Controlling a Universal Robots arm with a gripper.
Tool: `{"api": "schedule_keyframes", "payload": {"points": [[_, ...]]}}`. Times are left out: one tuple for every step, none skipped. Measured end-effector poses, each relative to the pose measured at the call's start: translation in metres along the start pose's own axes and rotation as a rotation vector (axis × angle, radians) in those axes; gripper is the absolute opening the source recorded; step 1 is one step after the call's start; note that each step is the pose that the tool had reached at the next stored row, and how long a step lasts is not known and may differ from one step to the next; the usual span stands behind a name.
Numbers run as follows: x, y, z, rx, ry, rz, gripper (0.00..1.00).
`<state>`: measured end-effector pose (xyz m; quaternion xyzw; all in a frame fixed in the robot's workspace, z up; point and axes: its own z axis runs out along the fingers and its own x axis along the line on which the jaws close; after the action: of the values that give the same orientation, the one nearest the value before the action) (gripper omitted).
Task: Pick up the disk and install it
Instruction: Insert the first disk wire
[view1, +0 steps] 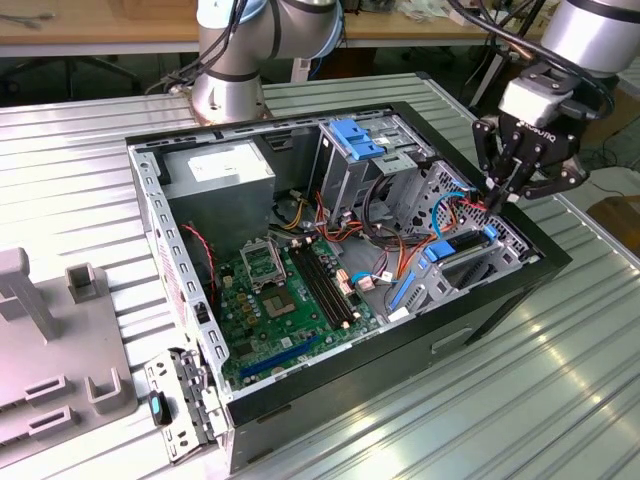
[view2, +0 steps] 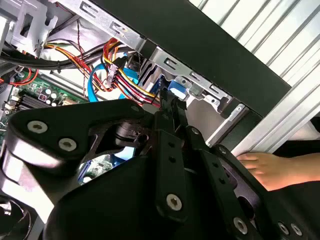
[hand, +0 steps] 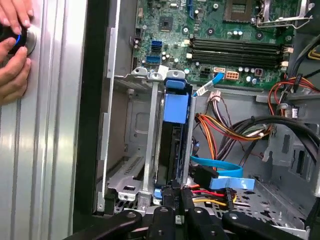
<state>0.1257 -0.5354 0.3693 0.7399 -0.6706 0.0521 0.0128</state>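
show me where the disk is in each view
exterior view: the disk lies in the drive cage at the exterior view's right, just below the gripper.
first wrist view: the disk stands on edge in the cage slot, beside the case wall.
second wrist view: its blue end shows just past the gripper.
shared landmark: the blue flat cable next to it.
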Motion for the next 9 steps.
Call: {"api": "schedule_keyframes", "payload": {"points": [[-0.0003, 0.0005, 0.0028, -0.0023, 0.0013, 0.024, 0.17], [-0.0011, 0.0063, 0.0045, -0.0033, 0.0019, 0.035, 0.17], [-0.0017, 0.0071, 0.0107, -0.0054, 0.0033, 0.062, 0.17], [-0.0018, 0.0075, 0.0117, -0.0039, 0.0034, 0.062, 0.17], [-0.0020, 0.0079, 0.0128, -0.0016, 0.0035, 0.062, 0.17], [-0.0022, 0.0083, 0.0145, 0.0045, 0.0042, 0.063, 0.17], [-0.0025, 0.0109, 0.0156, 0.0093, 0.0044, 0.063, 0.17], [-0.0026, 0.0121, 0.0160, 0.0094, 0.0042, 0.063, 0.17], [-0.0028, 0.0130, 0.0163, 0.0094, 0.0041, 0.063, 0.17]]}}
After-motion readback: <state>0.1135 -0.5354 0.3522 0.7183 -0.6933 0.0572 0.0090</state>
